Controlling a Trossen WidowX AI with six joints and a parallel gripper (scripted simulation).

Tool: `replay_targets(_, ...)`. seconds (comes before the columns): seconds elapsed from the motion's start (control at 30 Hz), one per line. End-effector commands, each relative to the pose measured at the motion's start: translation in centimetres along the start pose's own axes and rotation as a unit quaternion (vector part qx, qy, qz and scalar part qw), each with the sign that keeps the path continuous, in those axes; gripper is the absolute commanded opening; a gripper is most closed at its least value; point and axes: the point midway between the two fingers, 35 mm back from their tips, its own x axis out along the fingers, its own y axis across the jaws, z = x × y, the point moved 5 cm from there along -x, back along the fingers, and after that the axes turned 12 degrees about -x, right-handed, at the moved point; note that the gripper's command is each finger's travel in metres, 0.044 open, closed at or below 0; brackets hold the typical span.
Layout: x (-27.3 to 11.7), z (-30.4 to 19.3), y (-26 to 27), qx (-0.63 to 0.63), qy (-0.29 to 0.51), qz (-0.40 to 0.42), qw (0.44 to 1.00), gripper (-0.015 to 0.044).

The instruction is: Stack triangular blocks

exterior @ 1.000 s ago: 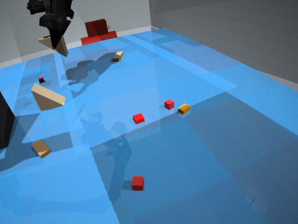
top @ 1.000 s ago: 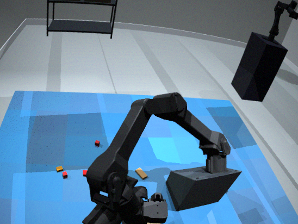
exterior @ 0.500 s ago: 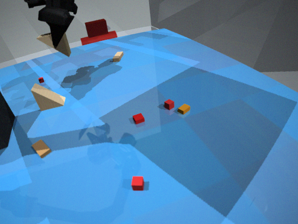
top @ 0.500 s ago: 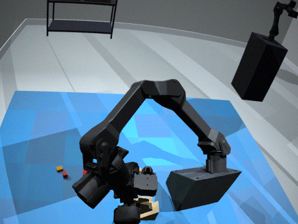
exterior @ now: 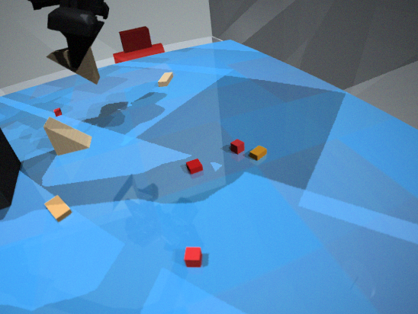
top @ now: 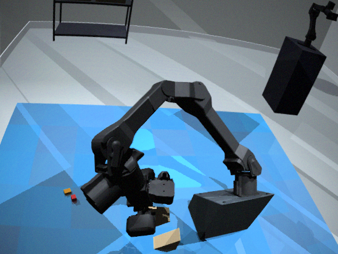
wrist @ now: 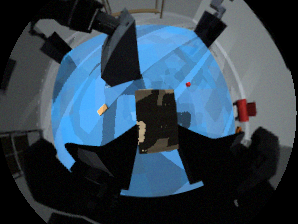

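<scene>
My gripper (top: 156, 213) (exterior: 77, 62) (wrist: 154, 125) is shut on a tan triangular block (top: 164, 219) (exterior: 91, 68) (wrist: 162, 112), which fills the space between the fingers in the wrist view. The block hangs in the air, with one sharp corner pointing down in the exterior view. The other tan triangular block (top: 166, 239) (exterior: 72, 139) rests on the table near the robot's base, its high end to the left in the exterior view. The two blocks are apart. I cannot make out the lower block in the wrist view, where the held block and fingers cover much of the table.
A small tan block (exterior: 57, 206) (wrist: 102, 109) lies near the base (top: 228, 213) (exterior: 7, 175). Another tan block (exterior: 165, 79) lies towards the far edge. Several red blocks, one of them here (exterior: 193, 256), and an orange block (top: 67, 191) (exterior: 258, 152) lie on the blue table (exterior: 267, 229).
</scene>
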Motion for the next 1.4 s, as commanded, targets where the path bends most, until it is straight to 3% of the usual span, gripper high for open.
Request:
replay_targets(0.0, 1.5, -0.1, 0.3, -0.001, -0.002, 0.002, 1.000, 0.0000)
replay_targets(0.77, 10.4, 0.0, 0.9, -0.001, -0.003, 0.004, 1.000, 0.0000)
replay_targets(1.37, 10.4, 0.1, 1.2, -0.007, -0.001, -0.007, 1.000, 0.0000)
